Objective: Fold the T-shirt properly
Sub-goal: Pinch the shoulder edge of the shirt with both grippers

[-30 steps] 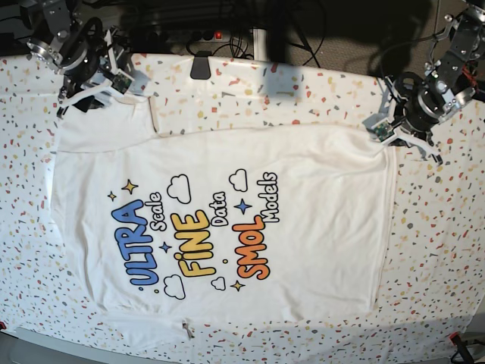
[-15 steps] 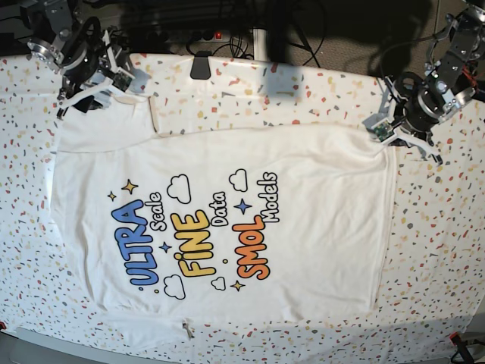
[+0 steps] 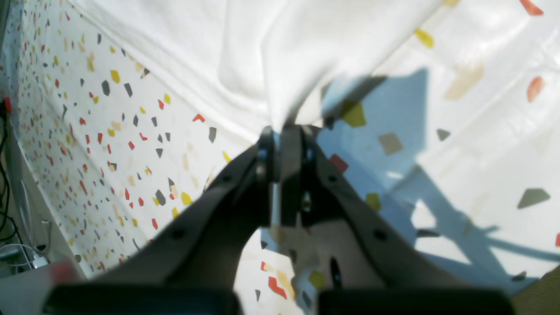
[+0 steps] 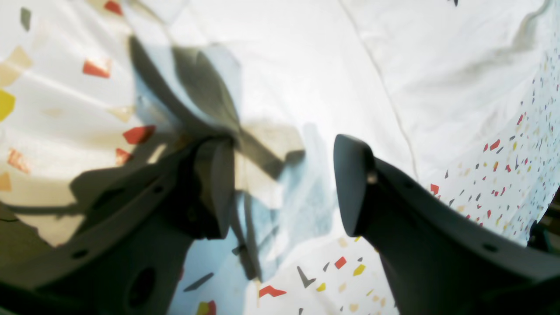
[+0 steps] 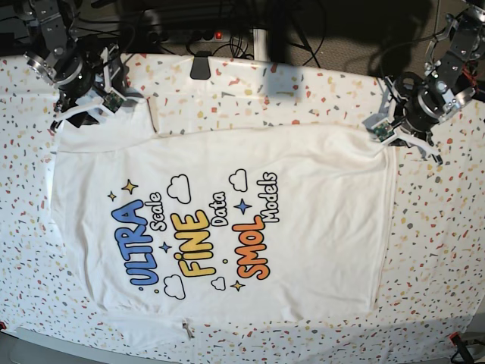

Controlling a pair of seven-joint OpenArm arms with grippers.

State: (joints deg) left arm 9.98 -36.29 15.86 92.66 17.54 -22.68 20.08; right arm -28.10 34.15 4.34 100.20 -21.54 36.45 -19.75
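The T-shirt lies spread flat on the table with its coloured print facing up. At the shirt's far right corner in the base view, my left gripper is shut on a pinch of the white cloth; the left wrist view shows the fabric rising from the closed left gripper. My right gripper is at the shirt's far left corner. In the right wrist view the right gripper is open over the white cloth, with nothing between its fingers.
The speckled table cover surrounds the shirt on all sides. A black clip-like object sits at the back edge, and cables run behind the table. The front table edge runs close below the shirt's lower border.
The right arm has shifted a little to the left and toward the shirt's corner in the base view. The left arm and the shirt have not moved.
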